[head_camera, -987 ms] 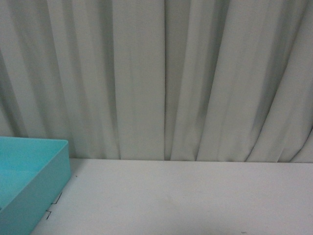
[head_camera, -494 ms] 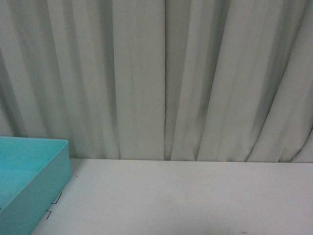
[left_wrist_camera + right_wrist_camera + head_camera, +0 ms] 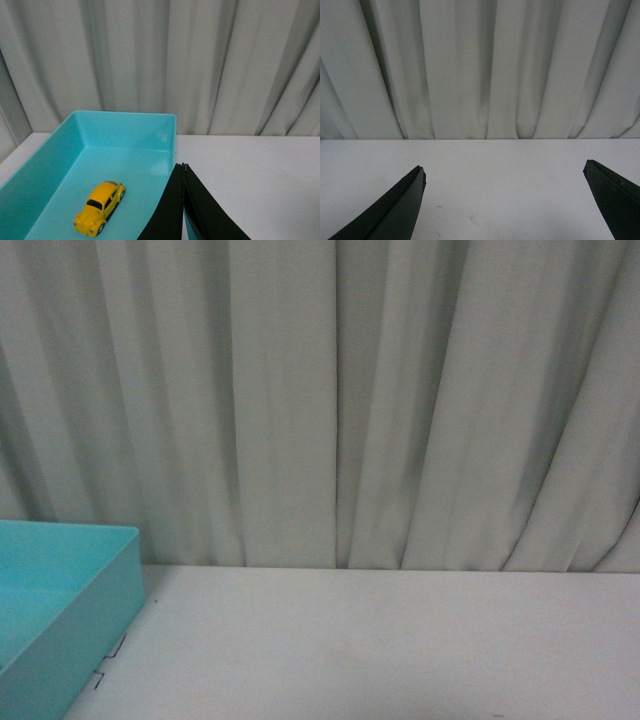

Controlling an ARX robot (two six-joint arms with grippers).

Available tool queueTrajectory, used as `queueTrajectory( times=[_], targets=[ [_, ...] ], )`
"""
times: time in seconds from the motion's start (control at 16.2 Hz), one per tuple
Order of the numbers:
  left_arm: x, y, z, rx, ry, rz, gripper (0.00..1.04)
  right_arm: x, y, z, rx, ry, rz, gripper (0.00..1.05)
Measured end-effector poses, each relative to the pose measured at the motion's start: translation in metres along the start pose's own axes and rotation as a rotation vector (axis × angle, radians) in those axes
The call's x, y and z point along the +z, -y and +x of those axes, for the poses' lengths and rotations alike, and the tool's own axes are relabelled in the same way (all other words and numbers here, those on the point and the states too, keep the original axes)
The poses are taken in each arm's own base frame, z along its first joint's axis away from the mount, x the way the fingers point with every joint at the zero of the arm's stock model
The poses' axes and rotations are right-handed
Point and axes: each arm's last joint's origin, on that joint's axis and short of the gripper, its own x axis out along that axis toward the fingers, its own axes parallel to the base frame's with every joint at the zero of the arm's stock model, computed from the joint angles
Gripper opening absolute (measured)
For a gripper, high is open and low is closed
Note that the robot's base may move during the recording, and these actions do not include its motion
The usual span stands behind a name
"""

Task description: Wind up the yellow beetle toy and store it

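Landmark: bin. Sits on the table at its left side, close to the back edge. Curtain hangs behind the bin and runs the full width of the table.

Toy car lies inside the bin, on its floor, apart from the walls, nearer the front than the back wall.

Left gripper just to the right of the bin, tips over its right wall.

Right gripper over the table, before the curtain.
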Motion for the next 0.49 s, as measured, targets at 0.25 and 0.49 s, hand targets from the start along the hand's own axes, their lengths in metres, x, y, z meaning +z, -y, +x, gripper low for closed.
queueTrajectory(
  times=[0.25,0.49],
  targets=[
    [0.0005,0.0,-0.0001,0.0,0.005,-0.001,0.1,0.0,0.0,0.0,0.0,0.0,0.0,0.98],
    [0.0005,0.0,-0.0001,0.0,0.005,-0.001,0.46,0.0,0.0,0.0,0.0,0.0,0.0,0.98]
  ],
)
